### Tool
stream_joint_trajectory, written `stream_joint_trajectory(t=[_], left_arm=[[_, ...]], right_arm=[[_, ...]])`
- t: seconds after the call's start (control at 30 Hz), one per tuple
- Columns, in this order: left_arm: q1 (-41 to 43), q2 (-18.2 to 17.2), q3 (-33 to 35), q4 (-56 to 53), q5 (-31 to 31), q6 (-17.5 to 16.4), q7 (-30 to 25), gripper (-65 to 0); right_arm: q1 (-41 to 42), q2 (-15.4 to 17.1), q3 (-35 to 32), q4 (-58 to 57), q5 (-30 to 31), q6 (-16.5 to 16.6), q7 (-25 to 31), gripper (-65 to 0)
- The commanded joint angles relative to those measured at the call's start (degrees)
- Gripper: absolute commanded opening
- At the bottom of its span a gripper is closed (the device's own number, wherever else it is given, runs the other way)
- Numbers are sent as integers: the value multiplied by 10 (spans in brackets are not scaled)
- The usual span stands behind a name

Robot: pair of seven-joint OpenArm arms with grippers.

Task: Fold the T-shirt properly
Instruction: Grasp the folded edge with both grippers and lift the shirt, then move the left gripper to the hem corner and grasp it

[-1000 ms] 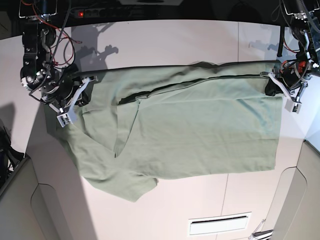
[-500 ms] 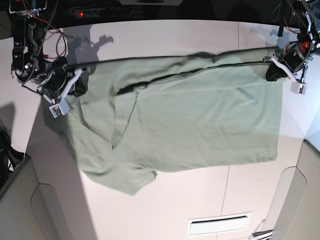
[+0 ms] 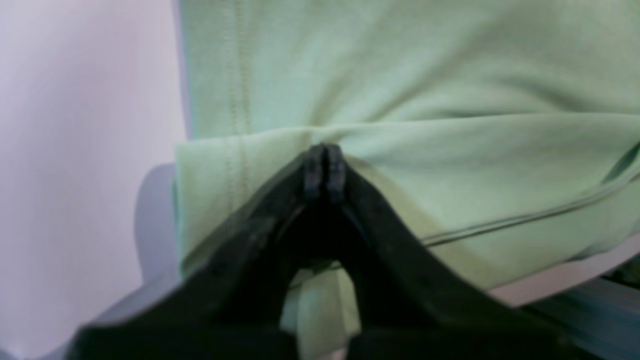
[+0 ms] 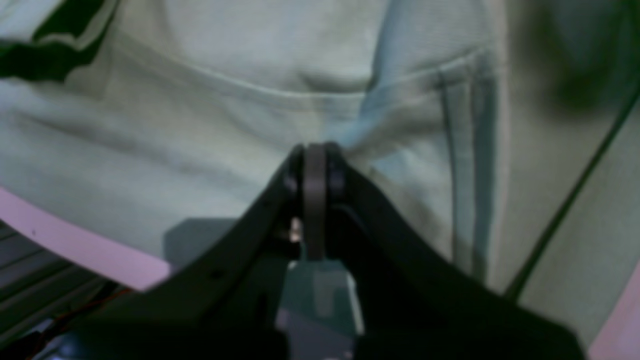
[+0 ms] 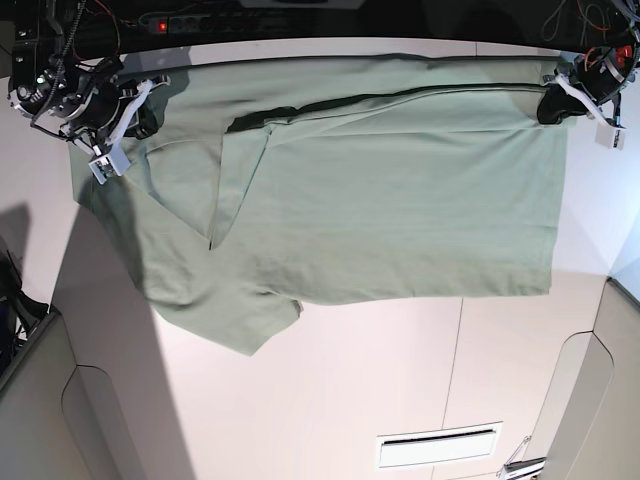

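The T-shirt (image 5: pixel 380 200) lies spread across the pale table (image 5: pixel 350 400), its top edge drawn out near the table's far edge — one sleeve hangs loose toward the table's near-left corner. Both grippers are clamped on it: the left gripper (image 3: pixel 325 167) pinches a doubled fold just beside the stitched hem, and the right gripper (image 4: pixel 315 172) bites a gathered ridge of cloth next to a double-stitched seam. In the base view the left gripper (image 5: pixel 560 100) sits at the shirt's far-right corner, the right gripper (image 5: pixel 125 105) at its far-left.

Handling, as you should expect it: light, limp knit, no stiffness of its own. It will probably drape and drag rather than slide cleanly, and a pinch on one layer may slip away from the layer beneath. Take it at hems and seams, where the cloth is thicker — as both pinches do now.

Material: matte sage-green jersey, soft wrinkles fanning from each pinch. A darker line runs along the upper fold. The body reads as roughly rectangular, and the table is smooth and faintly glossy.
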Motion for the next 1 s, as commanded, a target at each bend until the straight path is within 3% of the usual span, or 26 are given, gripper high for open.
stream_joint_trajectory(t=[0.0,0.17,0.27,0.47,0.6,0.67,0.8,0.9,0.97], left_arm=[[18,-2,3,-7,61,11,70,-650],[13,-2,-2,2,45,4,57,-650],[5,-2,-10,35,22,-24,55,-650],[3,-2,-37,130,14,-28,56,-650],[3,-2,-63,179,14,-28,54,-493],[3,-2,-77,197,14,-27,48,-438],[3,-2,-102,208,14,-27,38,-424],[3,-3,-107,208,15,-27,39,-424],[3,-3,-106,208,14,-27,39,-424]], right_arm=[[-8,7,9,-2,-34,-5,-45,-650],[-2,7,28,0,7,-5,-43,-650],[16,7,32,14,37,-6,-50,-650],[48,7,33,84,43,-7,-62,-650],[72,7,33,132,42,-8,-57,-650],[92,7,33,142,42,-8,-47,-561],[138,7,33,143,22,-8,5,-365],[179,7,33,132,-22,-8,66,-329],[221,7,33,110,-24,-8,68,-329]])
